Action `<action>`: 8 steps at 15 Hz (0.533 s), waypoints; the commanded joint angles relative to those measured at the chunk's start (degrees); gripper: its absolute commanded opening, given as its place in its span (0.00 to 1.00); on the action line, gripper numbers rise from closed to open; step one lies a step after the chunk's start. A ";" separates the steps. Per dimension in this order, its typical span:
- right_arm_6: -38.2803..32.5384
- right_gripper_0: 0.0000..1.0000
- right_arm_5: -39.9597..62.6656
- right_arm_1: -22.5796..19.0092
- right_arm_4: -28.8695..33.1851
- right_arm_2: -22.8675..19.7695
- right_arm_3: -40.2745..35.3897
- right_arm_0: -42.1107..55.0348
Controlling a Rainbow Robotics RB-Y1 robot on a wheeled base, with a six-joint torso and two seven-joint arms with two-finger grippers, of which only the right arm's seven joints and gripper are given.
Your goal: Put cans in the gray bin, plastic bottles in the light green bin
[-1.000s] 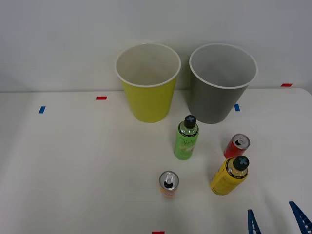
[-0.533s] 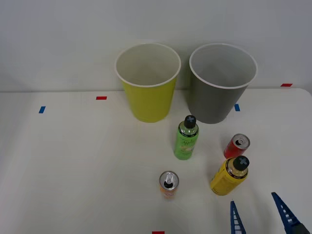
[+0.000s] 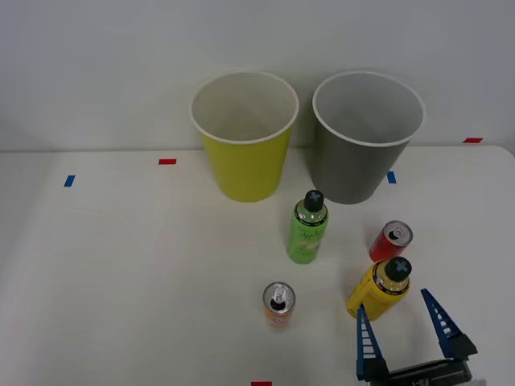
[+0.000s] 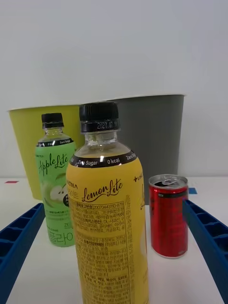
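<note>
Standing upright on the tabletop (image 3: 121,265), the yellow bottle (image 3: 376,291) lies just ahead of the right gripper (image 3: 400,322), whose fingers are spread wide and empty, probably aimed at it; the red can (image 3: 390,241) stands just beyond.

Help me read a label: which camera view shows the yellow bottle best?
The right wrist view: the yellow bottle stands close and side-on, so its "Lemon Lite" lettering and dark cap are legible between the open pincer's blue fingers. The front view looks down on it, showing mostly the cap and shoulder, just ahead of the pincer.
</note>
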 commanded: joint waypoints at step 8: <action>5.15 1.00 6.20 -3.14 -7.78 4.95 0.01 -5.84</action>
